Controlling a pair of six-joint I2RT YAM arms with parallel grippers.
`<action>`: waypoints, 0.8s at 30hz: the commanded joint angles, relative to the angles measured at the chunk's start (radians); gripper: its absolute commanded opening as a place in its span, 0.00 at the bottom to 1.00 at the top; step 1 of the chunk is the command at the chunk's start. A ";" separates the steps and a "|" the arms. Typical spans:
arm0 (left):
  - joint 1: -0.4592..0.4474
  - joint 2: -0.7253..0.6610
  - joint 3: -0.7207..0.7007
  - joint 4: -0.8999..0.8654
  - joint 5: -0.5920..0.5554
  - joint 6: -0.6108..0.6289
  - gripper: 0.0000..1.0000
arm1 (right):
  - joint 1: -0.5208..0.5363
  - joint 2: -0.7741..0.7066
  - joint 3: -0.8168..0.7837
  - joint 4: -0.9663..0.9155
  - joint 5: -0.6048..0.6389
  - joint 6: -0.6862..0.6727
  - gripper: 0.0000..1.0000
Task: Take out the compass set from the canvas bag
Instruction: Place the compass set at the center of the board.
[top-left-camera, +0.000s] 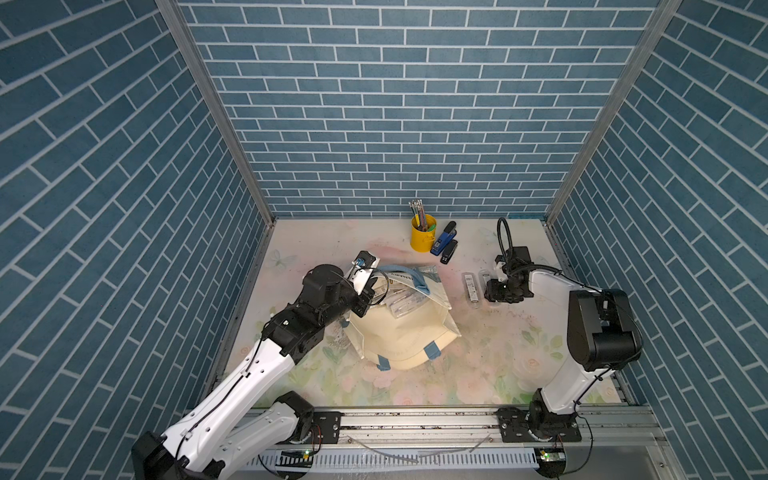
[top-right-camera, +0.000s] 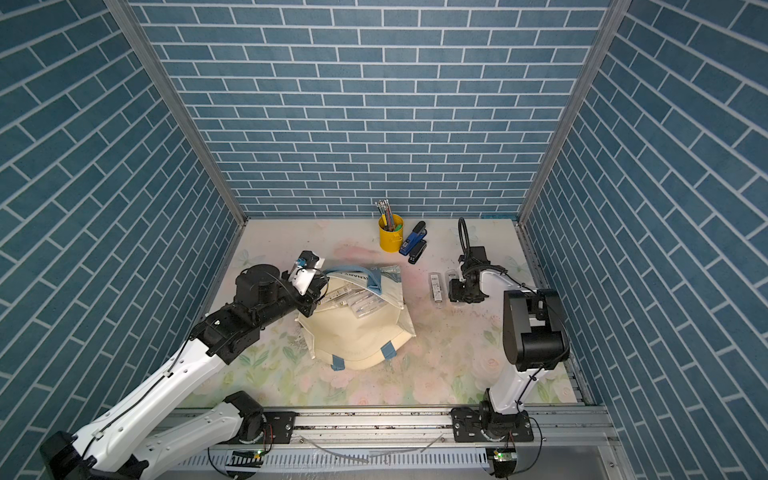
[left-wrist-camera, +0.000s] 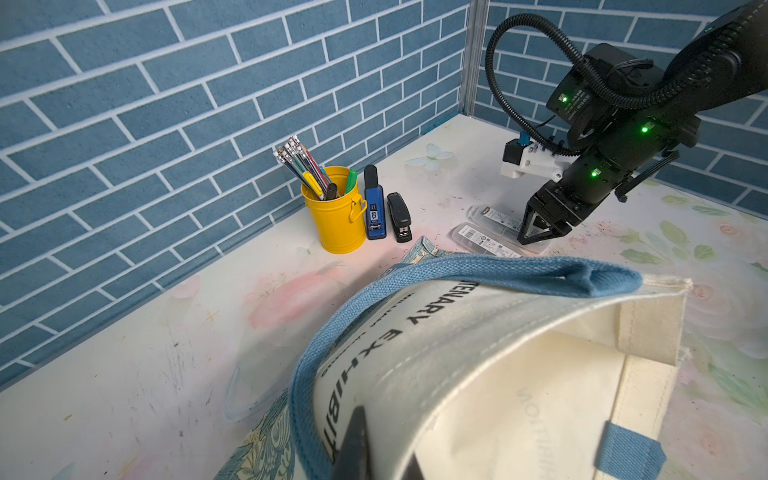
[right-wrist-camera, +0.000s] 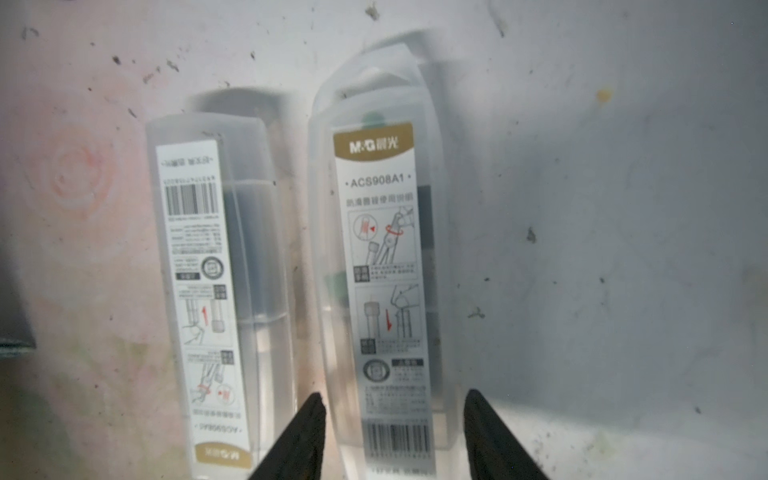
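Note:
The cream canvas bag (top-left-camera: 399, 332) (top-right-camera: 353, 332) lies on its side with its mouth toward the front of the table. My left gripper (top-left-camera: 365, 300) (left-wrist-camera: 384, 434) is shut on its rim beside the blue strap (left-wrist-camera: 478, 270). Several clear compass set cases (top-left-camera: 403, 301) show inside the mouth. Two more compass sets lie side by side on the table to the right of the bag. My right gripper (top-left-camera: 489, 293) (right-wrist-camera: 392, 399) is low over one compass set (right-wrist-camera: 382, 291), fingers open either side of its near end. The other compass set (right-wrist-camera: 208, 299) (top-left-camera: 471, 286) lies just beside it.
A yellow pencil cup (top-left-camera: 423, 235) stands at the back of the table, with a blue stapler (top-left-camera: 442, 239) and a black stapler (top-left-camera: 449, 252) next to it. Brick-patterned walls close in the table on three sides.

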 joint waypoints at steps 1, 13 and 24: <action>-0.006 -0.021 0.000 0.092 0.018 -0.001 0.00 | 0.012 0.022 0.052 -0.028 0.012 0.030 0.56; -0.006 -0.018 -0.001 0.091 0.019 0.004 0.00 | 0.025 0.006 0.037 -0.030 0.040 0.042 0.56; -0.006 -0.008 0.003 0.083 0.022 0.005 0.00 | 0.102 -0.258 0.002 -0.095 0.041 -0.052 0.55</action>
